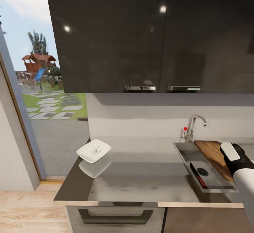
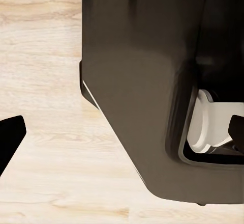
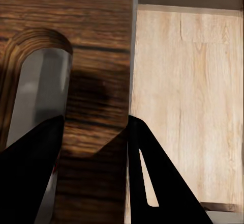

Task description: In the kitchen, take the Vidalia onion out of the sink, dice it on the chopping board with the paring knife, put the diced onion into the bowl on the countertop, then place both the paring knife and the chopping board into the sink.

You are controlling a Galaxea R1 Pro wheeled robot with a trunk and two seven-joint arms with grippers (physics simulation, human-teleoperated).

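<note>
The chopping board (image 1: 211, 154) leans tilted over the right side of the sink (image 1: 187, 154), its far end up by the rim. My right gripper (image 3: 94, 183) is shut on the chopping board (image 3: 96, 56), pinching the strip between the handle slot and the board's edge. The paring knife (image 1: 198, 175) lies on the sink floor beside the drain, red handle toward me. On the countertop (image 1: 141, 180) at the left stands the white bowl (image 1: 94, 151) with small white pieces of diced onion (image 1: 94, 150) in it. My left gripper (image 2: 122, 137) hangs open over the floor.
A chrome tap (image 1: 194, 124) with a red knob stands behind the sink. Dark wall cabinets (image 1: 148, 35) hang low over the counter. A doorway to a garden opens at the left. In the left wrist view the robot's dark base (image 2: 152, 81) stands on the pale wood floor (image 2: 46, 56).
</note>
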